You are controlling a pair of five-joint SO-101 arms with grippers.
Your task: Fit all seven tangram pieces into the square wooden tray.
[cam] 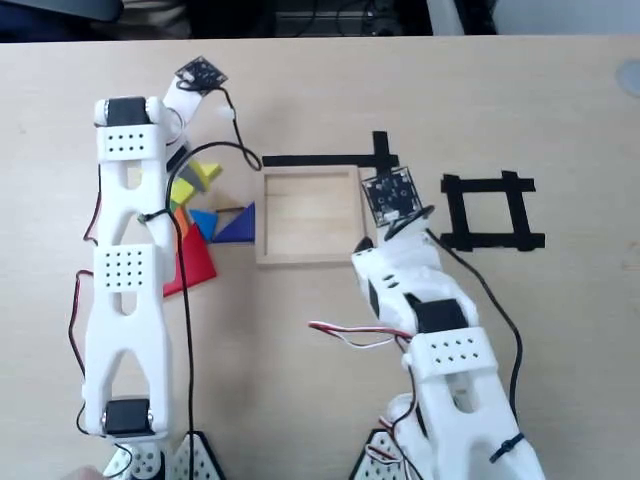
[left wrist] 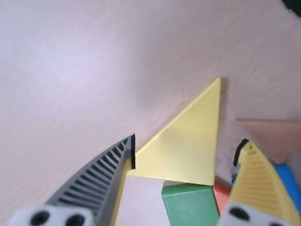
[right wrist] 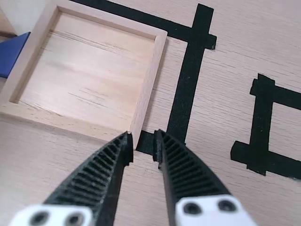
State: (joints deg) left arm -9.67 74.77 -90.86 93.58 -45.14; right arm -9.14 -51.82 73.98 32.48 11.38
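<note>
The tray [cam: 310, 215] lies near the middle of the bench [cam: 320, 90], its bare wood floor showing from wall to wall. The pieces in sight cluster on the bench off the tray's left side, partly under the left arm [cam: 125, 280]. A blue triangle [cam: 238, 226] rests against the tray's left wall, with a pale blue piece [cam: 204, 222] just beside it. A red triangle [cam: 196, 266] lies toward the bench's near edge. An orange piece [cam: 180, 214], a green piece [cam: 185, 189] and a yellow triangle [cam: 206, 173] run on in turn toward the far edge.

The left claw [left wrist: 188, 143] hangs low over the yellow triangle, spread wide and gripping nothing. Its grey finger [left wrist: 103, 179] meets one corner of the triangle at the tip, and its yellow finger [left wrist: 256, 183] stands just off the opposite side. The green piece touches the triangle's edge between the two.

The right claw [right wrist: 142, 136] hovers at the tray's near right corner. Its jaws are a narrow gap apart with nothing between them, the tips above the spot where the tray's wall meets a strip of black tape [right wrist: 188, 84]. That strip runs along the tray's right side and crosses a second strip laid along its far side. Toward the bench's right edge a tape square [cam: 490, 212] is marked out.
</note>
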